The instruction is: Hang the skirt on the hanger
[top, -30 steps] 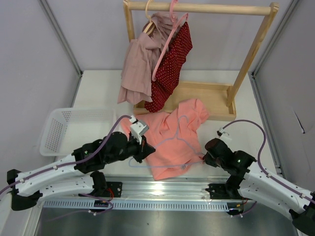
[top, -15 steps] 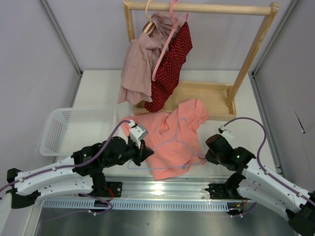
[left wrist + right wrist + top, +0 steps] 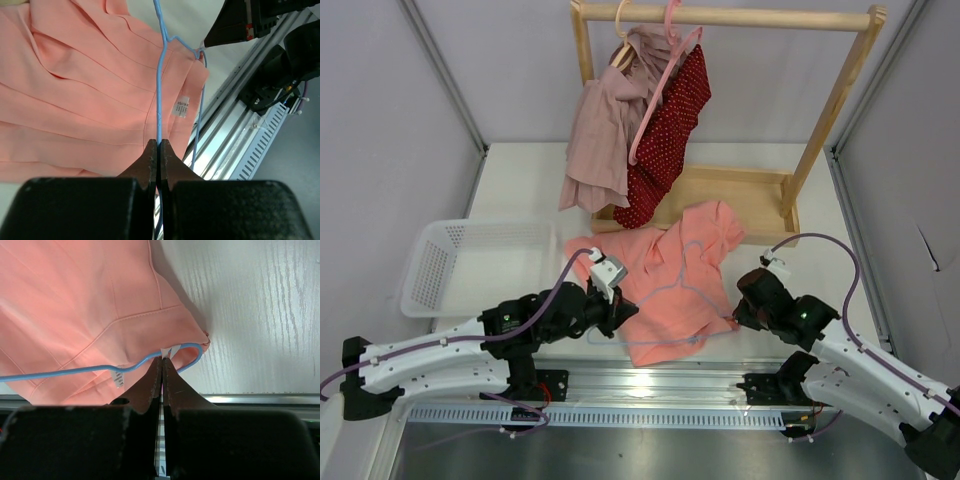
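Note:
The salmon-pink skirt (image 3: 665, 275) lies crumpled on the table between my arms. The light-blue hanger (image 3: 697, 292) lies across it, with its hook (image 3: 690, 243) pointing to the far side. My left gripper (image 3: 625, 312) is shut on the hanger's wire (image 3: 159, 75) at the skirt's near left side, over the pleated fabric (image 3: 75, 90). My right gripper (image 3: 737, 318) is shut at the skirt's near right corner (image 3: 190, 337). It pinches a white tag (image 3: 167, 352) there, where the hanger's curved end (image 3: 192, 352) wraps round.
A white basket (image 3: 450, 260) stands at the left. At the back, a wooden rack (image 3: 740, 17) carries a mauve garment (image 3: 605, 130), a dark red dotted garment (image 3: 670, 130) and a pink hanger (image 3: 665, 85). A metal rail (image 3: 650, 385) runs along the near edge.
My left gripper has moved slightly down with the hanger wire. My right gripper has shifted slightly away from me, staying at the skirt's corner.

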{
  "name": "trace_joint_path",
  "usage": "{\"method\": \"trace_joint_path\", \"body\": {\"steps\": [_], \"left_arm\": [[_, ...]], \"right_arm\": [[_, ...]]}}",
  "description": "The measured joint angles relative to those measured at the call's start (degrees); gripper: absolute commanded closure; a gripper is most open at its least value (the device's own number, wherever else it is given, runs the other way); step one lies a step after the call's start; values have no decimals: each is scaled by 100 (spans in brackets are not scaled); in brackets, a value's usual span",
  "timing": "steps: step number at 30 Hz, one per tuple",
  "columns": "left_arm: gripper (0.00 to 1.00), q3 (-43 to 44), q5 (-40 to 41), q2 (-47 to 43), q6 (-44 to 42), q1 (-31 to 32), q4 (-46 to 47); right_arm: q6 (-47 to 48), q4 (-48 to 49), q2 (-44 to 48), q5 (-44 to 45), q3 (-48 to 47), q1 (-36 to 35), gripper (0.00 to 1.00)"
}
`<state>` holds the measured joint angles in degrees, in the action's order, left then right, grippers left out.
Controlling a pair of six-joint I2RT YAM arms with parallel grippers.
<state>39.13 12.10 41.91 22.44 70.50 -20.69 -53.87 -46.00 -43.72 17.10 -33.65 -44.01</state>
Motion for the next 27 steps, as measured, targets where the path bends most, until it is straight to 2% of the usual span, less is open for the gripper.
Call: {"method": "trace_joint_path", "body": {"steps": [9,17,27], "left_arm": [[100,37,372,-146,-59,15,-103],[100,164,74,-372,-109,57,-501],[100,203,157,-721,-197,103,-726]], "right_arm": [[-2,-28,22,2,-2,-2,100],[-4,-20,-138,72,-2,0,100],[-2,55,-400,195,-2,0,100]]}}
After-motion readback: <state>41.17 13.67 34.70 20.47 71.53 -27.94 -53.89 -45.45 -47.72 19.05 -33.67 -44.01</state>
